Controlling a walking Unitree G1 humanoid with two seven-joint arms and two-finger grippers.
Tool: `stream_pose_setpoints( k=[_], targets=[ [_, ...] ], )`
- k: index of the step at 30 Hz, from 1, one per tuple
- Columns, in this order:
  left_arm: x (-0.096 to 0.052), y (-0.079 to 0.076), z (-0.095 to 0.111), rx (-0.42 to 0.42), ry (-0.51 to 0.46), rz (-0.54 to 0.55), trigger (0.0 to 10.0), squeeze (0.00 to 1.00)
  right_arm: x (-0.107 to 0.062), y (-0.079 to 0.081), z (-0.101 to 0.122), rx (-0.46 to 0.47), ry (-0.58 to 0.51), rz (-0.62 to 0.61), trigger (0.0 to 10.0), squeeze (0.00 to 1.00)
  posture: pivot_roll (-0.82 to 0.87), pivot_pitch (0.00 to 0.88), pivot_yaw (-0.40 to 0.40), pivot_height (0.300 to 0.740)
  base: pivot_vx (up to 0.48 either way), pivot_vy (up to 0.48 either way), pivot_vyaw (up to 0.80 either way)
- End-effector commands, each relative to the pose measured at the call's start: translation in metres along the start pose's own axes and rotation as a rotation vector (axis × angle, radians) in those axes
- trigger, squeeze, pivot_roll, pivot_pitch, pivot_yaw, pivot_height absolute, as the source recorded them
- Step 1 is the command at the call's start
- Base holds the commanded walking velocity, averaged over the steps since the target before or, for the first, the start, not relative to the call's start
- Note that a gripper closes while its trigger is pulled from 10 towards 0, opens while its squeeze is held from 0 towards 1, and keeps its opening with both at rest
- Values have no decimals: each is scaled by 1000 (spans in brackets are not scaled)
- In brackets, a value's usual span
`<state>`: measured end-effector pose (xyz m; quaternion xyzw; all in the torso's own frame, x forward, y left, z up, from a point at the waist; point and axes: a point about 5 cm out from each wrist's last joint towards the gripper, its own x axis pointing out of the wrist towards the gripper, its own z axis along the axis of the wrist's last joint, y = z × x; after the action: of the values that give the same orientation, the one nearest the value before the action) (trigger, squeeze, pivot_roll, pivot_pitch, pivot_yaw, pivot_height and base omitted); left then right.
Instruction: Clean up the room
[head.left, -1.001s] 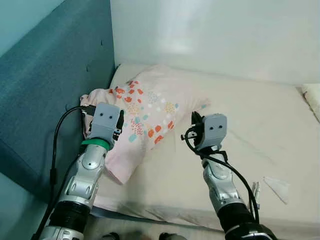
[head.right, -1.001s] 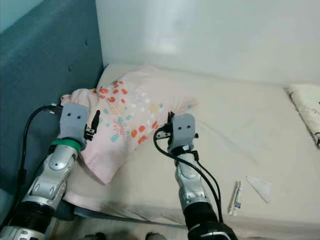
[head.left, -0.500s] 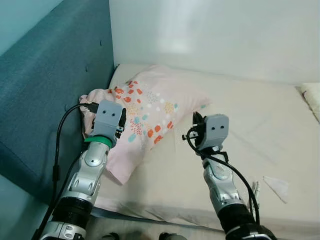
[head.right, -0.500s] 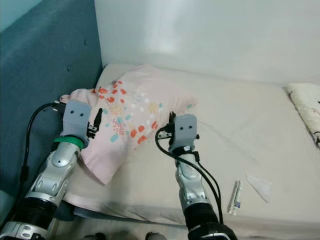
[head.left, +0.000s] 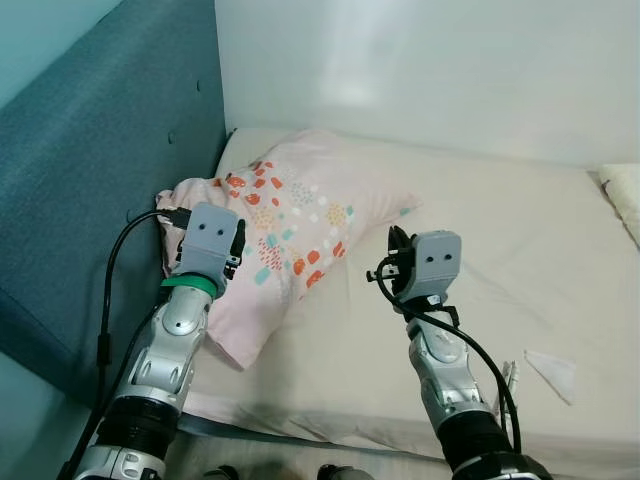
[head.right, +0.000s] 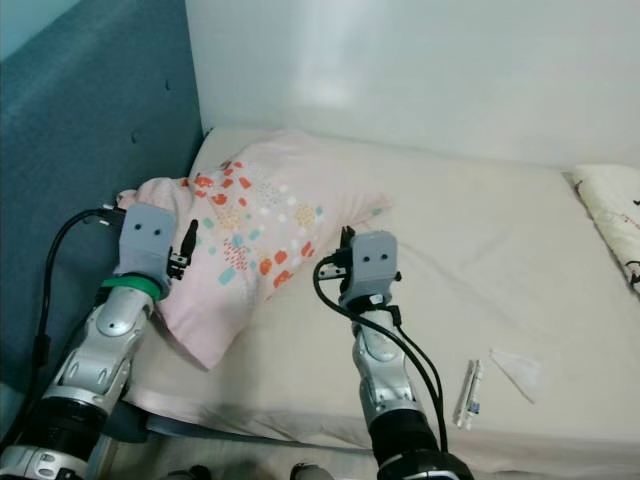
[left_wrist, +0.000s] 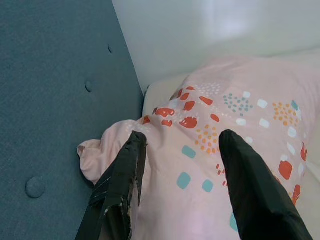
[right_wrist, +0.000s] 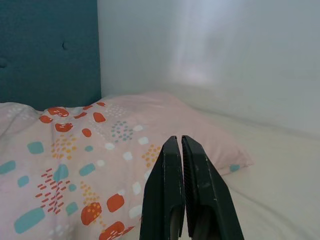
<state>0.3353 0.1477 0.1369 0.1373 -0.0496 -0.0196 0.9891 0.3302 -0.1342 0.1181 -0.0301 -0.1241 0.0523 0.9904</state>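
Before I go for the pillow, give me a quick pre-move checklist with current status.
1. Left end effector open over the pillow: ok.
2. Right end effector open for a two-sided hold: not ok, its fingers are shut.
3. Either end effector touching the pillow: cannot tell.
4. Pillow lies at the headboard end of the bed: ok.
5. Small tube and tissue lie apart from the arms: ok.

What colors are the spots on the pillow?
The pillow is pale pink with red, orange, teal and white spots, clearest in the left wrist view.
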Motion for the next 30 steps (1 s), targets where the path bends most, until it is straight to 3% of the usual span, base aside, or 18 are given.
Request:
stream_pose_setpoints(
  k=[1,30],
  targets=[
    [-1,-4,-6,4,20,-8,10000,0,-2,-3,-4,-11,21,-3,10000,0,-62,48,1,740,0,0,0],
    [-2,-12,-4,-15,11,-51,10000,0,-7,-3,-8,0,37,-39,10000,0,-65,51,1,740,0,0,0]
  ],
)
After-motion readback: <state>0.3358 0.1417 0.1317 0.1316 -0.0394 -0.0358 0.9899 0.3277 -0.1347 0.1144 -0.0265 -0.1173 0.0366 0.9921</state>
